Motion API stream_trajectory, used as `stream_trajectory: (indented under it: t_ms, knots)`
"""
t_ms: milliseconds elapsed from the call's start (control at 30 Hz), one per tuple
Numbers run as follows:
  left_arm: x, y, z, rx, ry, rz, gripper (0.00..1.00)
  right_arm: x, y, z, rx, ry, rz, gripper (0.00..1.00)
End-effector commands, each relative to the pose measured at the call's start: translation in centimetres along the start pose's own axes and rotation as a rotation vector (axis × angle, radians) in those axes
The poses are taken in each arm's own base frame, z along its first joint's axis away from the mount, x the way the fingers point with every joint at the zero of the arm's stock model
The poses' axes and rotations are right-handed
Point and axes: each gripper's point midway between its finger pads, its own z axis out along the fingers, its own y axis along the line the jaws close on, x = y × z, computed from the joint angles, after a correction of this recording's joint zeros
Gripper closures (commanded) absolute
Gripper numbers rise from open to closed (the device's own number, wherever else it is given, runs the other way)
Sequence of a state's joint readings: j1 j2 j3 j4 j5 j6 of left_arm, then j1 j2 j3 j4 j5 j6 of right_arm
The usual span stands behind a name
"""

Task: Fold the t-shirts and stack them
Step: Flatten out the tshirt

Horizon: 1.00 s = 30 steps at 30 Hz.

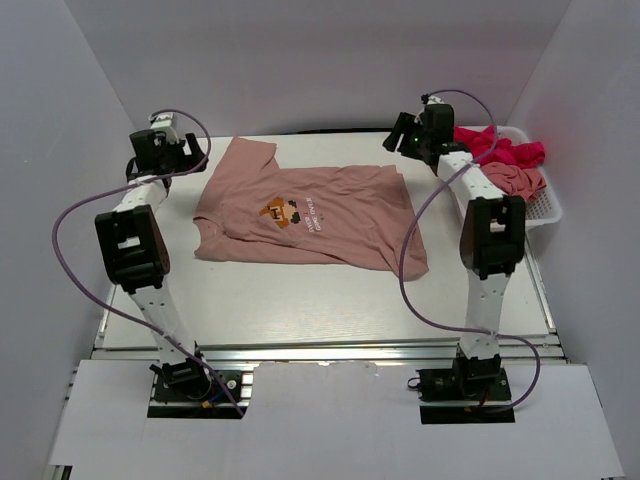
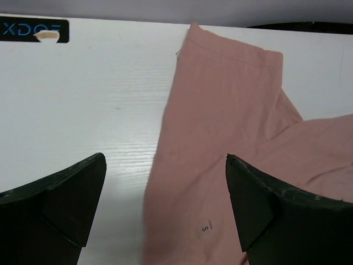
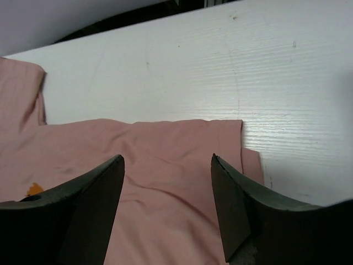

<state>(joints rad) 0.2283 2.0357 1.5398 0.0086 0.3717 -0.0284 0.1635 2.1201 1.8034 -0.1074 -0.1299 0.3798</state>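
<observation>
1. Printed pink t-shirt [image 1: 330, 225]: flat, print up, on the tabletop's [image 1: 300, 310] far half. Further t-shirts [image 1: 510, 155] heaped in the basket [image 1: 552, 205], far-right corner.
2. Orientation: long axis left to right; collar toward the left edge, hem toward the right.
3. Left tool [image 2: 165, 160]: jaws wide, empty, over the far shoulder.
4. Right tool [image 3: 166, 159]: jaws apart, empty, over the far hem corner.
5. Handling, advised: pinch both far-edge points level, then fold evenly toward the near edge.

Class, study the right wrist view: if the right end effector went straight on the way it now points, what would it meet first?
The right end effector would most likely meet the pink t-shirt first, near its edge on the table, though depth is hard to judge.
</observation>
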Motion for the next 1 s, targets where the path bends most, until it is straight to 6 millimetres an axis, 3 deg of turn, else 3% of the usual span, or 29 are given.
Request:
stream_trajectory:
  t_ms: [0,67,200,333,400,633,867,967]
  knots:
    - [-4.1,-2.1,0.6,0.040,-0.085,0.003,0.02,0.2,-0.2,1.4,-0.003,0.061,-0.012,0.32]
    - [-4.0,-3.2,1.7,0.045,-0.083,0.021,0.02,0.7,-0.6,2.8,0.001,0.079,-0.004,0.32]
    - [-3.8,-5.6,3.2,0.041,-0.068,0.061,0.02,1.8,-3.5,5.0,0.101,0.088,-0.007,0.34]
    - [-2.9,-6.6,4.0,0.045,-0.036,0.049,0.02,2.5,-4.4,5.5,0.120,0.121,0.038,0.37]
    - [-2.5,-6.9,4.2,0.039,-0.029,0.048,0.02,4.1,-5.0,5.5,0.135,0.145,0.051,0.38]
    - [-0.1,-7.4,4.5,0.004,0.017,0.034,0.02,6.6,-5.8,4.9,0.146,0.188,0.065,0.38]
    - [1.4,-7.6,4.9,-0.020,0.047,0.057,0.02,7.9,-5.9,5.5,0.121,0.196,0.076,0.38]
    - [1.8,-7.3,5.1,-0.036,0.058,0.075,0.02,7.6,-5.9,6.2,0.112,0.178,0.069,0.39]
